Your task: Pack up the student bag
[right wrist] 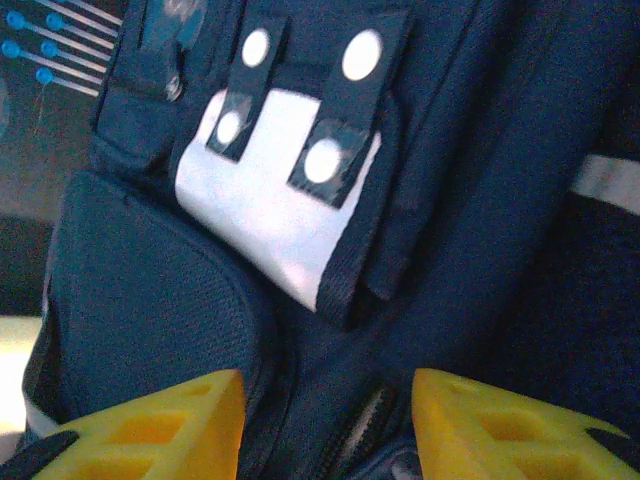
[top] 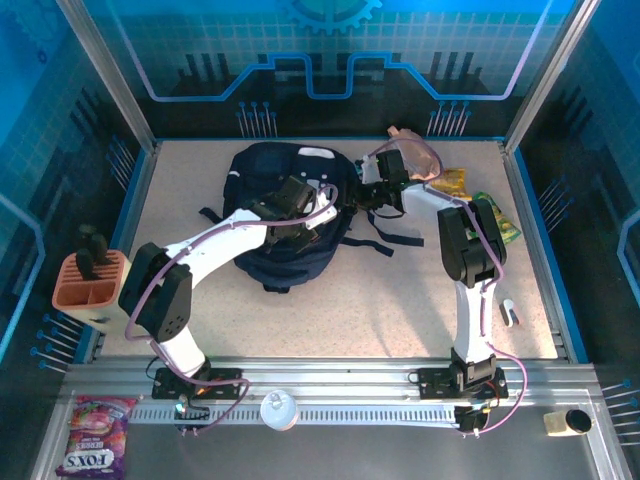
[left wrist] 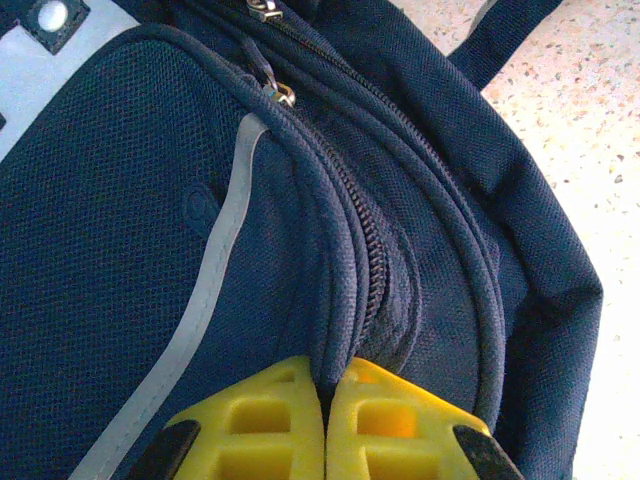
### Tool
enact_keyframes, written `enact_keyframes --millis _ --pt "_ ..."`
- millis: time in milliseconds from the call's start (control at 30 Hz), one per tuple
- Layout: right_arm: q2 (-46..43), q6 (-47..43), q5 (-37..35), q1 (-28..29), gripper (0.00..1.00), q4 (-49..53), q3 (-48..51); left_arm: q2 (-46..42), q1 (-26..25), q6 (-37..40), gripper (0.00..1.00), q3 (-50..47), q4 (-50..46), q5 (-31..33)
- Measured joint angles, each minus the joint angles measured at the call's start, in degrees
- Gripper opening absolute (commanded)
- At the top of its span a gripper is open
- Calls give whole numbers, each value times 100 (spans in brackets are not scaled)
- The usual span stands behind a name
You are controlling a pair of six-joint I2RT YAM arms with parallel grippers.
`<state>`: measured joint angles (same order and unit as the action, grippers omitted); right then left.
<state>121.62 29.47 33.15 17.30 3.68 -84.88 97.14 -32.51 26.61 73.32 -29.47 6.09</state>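
Around us stand blue-tinted panels [top: 330, 60] printed with lines and a gear shape, held in metal posts. Below them lies the desk [top: 330, 310], pale and speckled, with a blue rim.

The student bag [top: 268, 165] lies flat near the middle of the desk, toward the far side, and is by far the largest thing on it. Up close we see its navy cloth [left wrist: 120, 260] in a fine mesh weave, crossed by a grey strip, with curved zip lines and small metal pulls. From the right wrist the bag [right wrist: 150, 270] shows a white patch under black tabs set with round white studs. Its dark straps trail onto the desk on both sides.

The left gripper [left wrist: 325, 385] sits on the front of the bag, its yellow jaws together and pinching a ridge of cloth beside a zip. The right gripper [right wrist: 325, 420] is at the bag's upper right side, its jaws apart, with cloth and a zip showing in the gap.

An orange holder [top: 90, 285] stands at the desk's left edge. A yellow packet [top: 450, 183] and a green packet [top: 505, 225] lie near the right arm, and a small white object [top: 510, 312] lies nearer us. A pink sweets bag [top: 95, 448] rests on the front ledge.
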Motion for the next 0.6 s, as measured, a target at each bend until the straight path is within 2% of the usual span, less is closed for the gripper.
enact_keyframes --millis 267,467,600 --pt "-186 -901 297 -13 46 699 74 0 11 2 0 0 -24 0" --pt "-507 -1300 551 -11 37 1040 304 0 11 2 0 0 -22 0" --pt "-509 -1419 490 -11 41 1156 306 0 15 2 0 0 -24 -13"
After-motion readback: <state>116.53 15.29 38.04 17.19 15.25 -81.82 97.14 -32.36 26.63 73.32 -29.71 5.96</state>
